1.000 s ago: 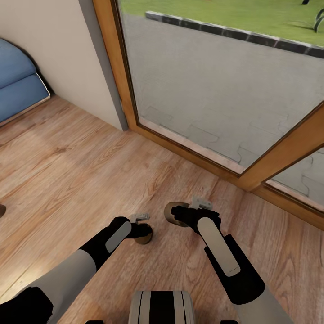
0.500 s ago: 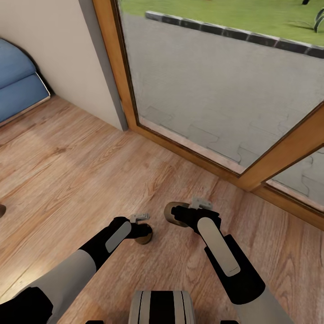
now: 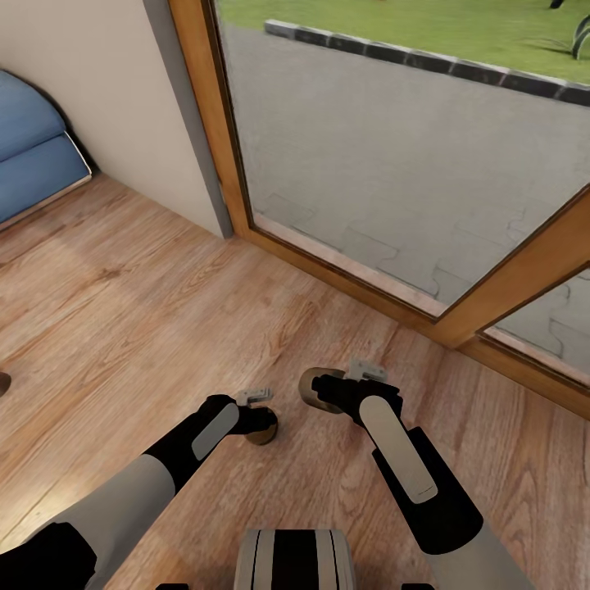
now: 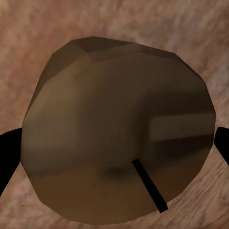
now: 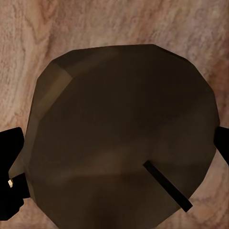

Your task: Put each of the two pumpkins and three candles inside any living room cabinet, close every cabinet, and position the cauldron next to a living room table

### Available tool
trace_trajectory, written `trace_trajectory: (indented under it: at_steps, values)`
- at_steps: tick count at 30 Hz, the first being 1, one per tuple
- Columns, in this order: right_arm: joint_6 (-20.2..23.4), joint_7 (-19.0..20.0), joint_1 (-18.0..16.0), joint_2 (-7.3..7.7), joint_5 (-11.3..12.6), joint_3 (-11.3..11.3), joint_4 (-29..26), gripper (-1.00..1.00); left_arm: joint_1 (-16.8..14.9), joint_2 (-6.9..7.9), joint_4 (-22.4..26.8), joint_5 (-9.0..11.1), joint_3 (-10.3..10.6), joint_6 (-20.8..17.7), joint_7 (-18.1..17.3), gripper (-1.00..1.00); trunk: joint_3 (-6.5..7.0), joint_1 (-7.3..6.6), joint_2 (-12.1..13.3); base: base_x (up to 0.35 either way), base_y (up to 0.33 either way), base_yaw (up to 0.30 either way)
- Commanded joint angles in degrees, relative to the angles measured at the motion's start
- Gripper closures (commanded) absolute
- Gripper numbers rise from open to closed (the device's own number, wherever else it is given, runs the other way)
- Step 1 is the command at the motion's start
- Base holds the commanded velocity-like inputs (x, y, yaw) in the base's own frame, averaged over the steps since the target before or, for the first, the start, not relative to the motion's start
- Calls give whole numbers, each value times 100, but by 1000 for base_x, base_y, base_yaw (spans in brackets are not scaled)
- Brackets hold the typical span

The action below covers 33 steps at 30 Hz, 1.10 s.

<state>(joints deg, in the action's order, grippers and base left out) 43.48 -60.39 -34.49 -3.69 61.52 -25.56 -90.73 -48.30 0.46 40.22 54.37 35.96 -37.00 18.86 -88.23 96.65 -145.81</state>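
Over the wooden floor (image 3: 123,295) by the glass door (image 3: 385,147), the left gripper (image 3: 264,426) is clamping one candle (image 4: 119,129) between its fingers (image 4: 7,157), while the right gripper (image 3: 315,389) is gripping another candle (image 5: 124,138) likewise.

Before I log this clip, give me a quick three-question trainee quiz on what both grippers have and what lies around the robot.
1. True or false: each gripper is closed on a candle.
2. Multiple choice: what lies directly ahead of the arms? A) a low dark cabinet B) a wood-framed glass door C) a glass-topped table
3. Fill in: the blue cushioned furniture sits at the head view's far ____ edge.

Key
1. True: the left gripper holds the left candle, and the right gripper holds the right candle, fingers on both sides.
2. B, the glass door above the wood floor.
3. Left: the blue furniture.
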Motion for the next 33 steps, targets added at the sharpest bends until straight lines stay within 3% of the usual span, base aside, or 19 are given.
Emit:
trace_trajectory:
  at_steps: [1, 16, 33]
  values:
    - [29, -66, -5, 0, 44, -2, -6, 100, -1, 7, -58, -14, 26, -26, 58, 100, -4, 0, -1, 0, 0, 0]
    - [29, -70, -5, 0, 52, -2, -6, 100, 4, 7, -57, -2, 26, -18, 65, 100, -4, 0, -1, 0, 0, 0]
    - [29, -70, -5, 0, 53, -2, -6, 100, 4, 38, -40, 4, -45, -36, 74, 100, 372, -44, 22, 0, 0, 0]
